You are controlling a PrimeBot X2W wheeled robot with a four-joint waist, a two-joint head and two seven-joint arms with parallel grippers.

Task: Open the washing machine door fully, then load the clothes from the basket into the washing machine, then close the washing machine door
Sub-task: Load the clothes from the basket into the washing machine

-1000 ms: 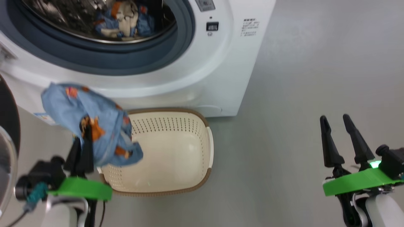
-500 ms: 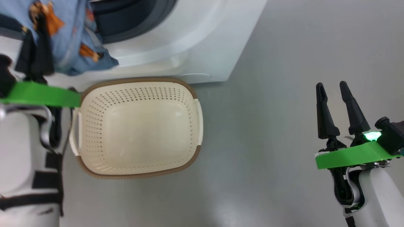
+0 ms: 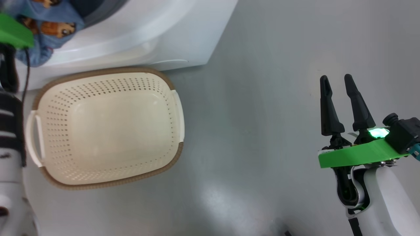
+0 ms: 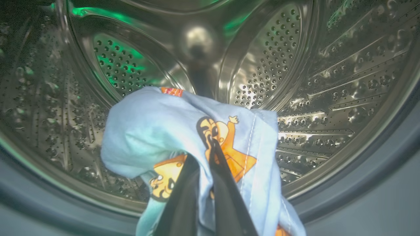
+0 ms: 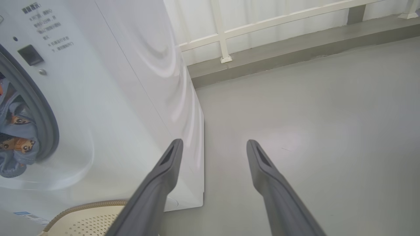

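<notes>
grey floor (image 3: 262, 131) | left hand (image 4: 204, 153) pinching garment (image 4: 147, 131), tips part-buried | right hand (image 3: 336, 78) spread, empty

The blue garment (image 4: 147, 131) wraps over one fingertip of my left tool (image 4: 203, 150) and hides the lower middle of the drum (image 4: 328, 82), its hem runs off the bottom edge, the head view cuts the washing machine (image 3: 157, 29) to a corner, and the machine's printed text (image 5: 49, 32) is too small to read.
</notes>
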